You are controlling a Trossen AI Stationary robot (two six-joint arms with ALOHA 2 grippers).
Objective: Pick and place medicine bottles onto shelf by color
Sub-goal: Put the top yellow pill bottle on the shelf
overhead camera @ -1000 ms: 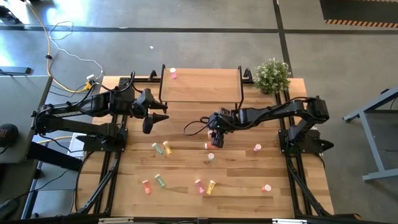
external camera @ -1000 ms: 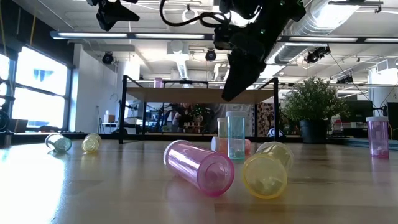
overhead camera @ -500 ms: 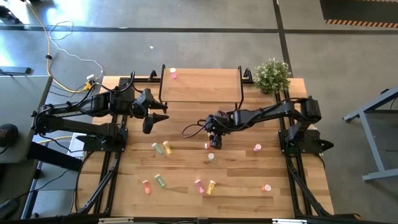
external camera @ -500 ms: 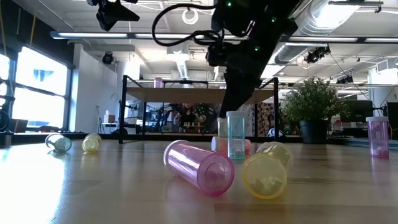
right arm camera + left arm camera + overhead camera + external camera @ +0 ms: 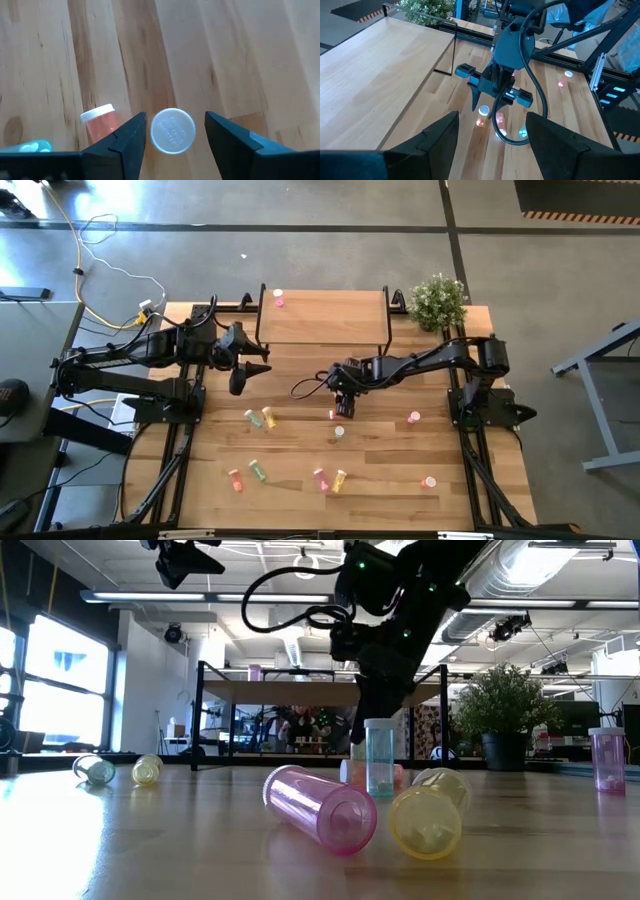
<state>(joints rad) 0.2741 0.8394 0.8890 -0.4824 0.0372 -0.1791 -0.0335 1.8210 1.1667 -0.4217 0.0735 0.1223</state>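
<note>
While the left hand waits open near the shelf, the right hand hangs open over an upright bottle on the worktop, fingers either side, not touching.

Tabletop matt wood planks; bottles glossy translucent plastic.

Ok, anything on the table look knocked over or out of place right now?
Several medicine bottles lie tipped on the tabletop, such as the pink bottle and yellow bottle up front. Only one pink bottle stands on the shelf.
</note>
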